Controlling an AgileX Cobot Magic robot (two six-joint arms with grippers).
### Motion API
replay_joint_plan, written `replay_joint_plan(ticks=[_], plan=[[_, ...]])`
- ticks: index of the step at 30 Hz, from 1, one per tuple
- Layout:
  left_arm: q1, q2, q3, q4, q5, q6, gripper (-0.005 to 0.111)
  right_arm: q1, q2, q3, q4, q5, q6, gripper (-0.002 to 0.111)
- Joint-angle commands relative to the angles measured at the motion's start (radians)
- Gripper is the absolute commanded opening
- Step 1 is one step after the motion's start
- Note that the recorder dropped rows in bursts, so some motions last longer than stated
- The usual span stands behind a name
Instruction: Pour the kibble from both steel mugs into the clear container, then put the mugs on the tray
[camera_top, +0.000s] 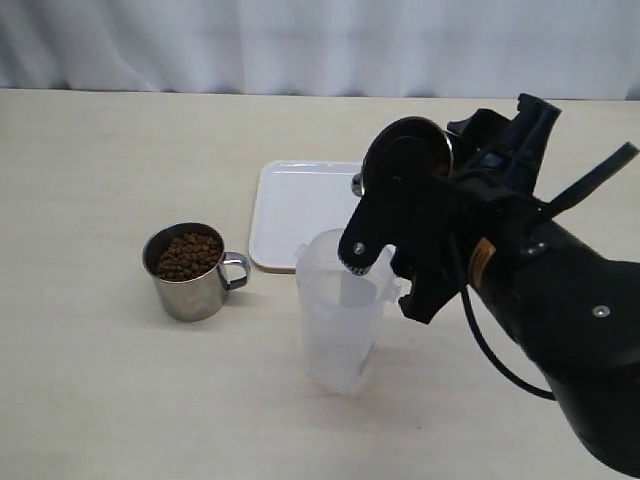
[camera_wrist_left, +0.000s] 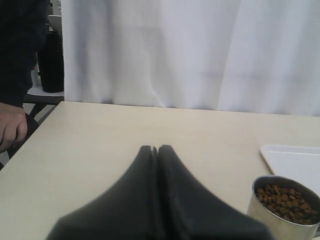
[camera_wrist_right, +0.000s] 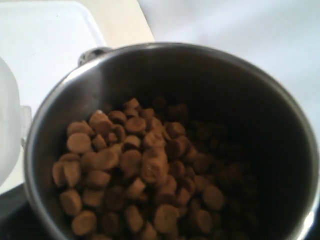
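Right jaws: I am clamping them on the raised mug (camera_wrist_right: 250, 100), holding it in the air just right of the clear container (camera_top: 342, 315) so its rim can tip over the open mouth
Raised mug: its kibble (camera_wrist_right: 135, 165) is lying heaped against one wall, so I judge a tilt is starting
Left jaws: I am holding them pressed together and empty, near the second mug
Second mug (camera_top: 190, 270): it is standing upright and full on the table (camera_top: 100, 380), left of the container
Tray (camera_top: 295, 205): it is lying just beyond the container, waiting for both mugs
Progress: the container is looking empty, so I am judging nothing poured yet
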Motion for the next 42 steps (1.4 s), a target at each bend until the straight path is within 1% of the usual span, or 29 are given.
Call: replay_joint_plan(ticks=[1, 7, 8, 10, 11, 17, 25, 39, 42], plan=[[0.001, -0.003, 0.003, -0.002, -0.012, -0.008, 0.0, 0.005, 0.003, -0.003, -0.035, 0.007, -0.029, 0.004], [0.001, -0.003, 0.003, -0.002, -0.012, -0.008, 0.0, 0.007, 0.003, 0.001, -0.026, 0.013, -0.052, 0.004], [0.001, -0.003, 0.003, -0.002, -0.012, -0.008, 0.0, 0.019, 0.003, 0.003, -0.026, 0.029, -0.052, 0.004], [0.001, -0.003, 0.003, 0.0, -0.012, -0.008, 0.0, 0.103, 0.003, 0.017, -0.035, 0.127, -0.052, 0.004], [0.001, -0.003, 0.003, 0.0, -0.012, -0.008, 0.0, 0.108, 0.003, 0.017, -0.037, 0.133, -0.052, 0.004], [0.001, -0.003, 0.003, 0.0, -0.012, -0.008, 0.0, 0.108, 0.003, 0.017, -0.082, 0.138, -0.074, 0.004], [0.001, -0.003, 0.003, 0.0, -0.012, -0.008, 0.0, 0.108, 0.005, 0.017, -0.118, 0.138, -0.207, 0.004], [0.001, -0.003, 0.003, 0.0, -0.01, -0.008, 0.0, 0.108, 0.005, 0.017, -0.165, 0.138, -0.212, 0.004], [0.001, -0.003, 0.003, 0.0, -0.01, -0.008, 0.0, 0.108, 0.005, 0.017, -0.17, 0.138, -0.252, 0.004]])
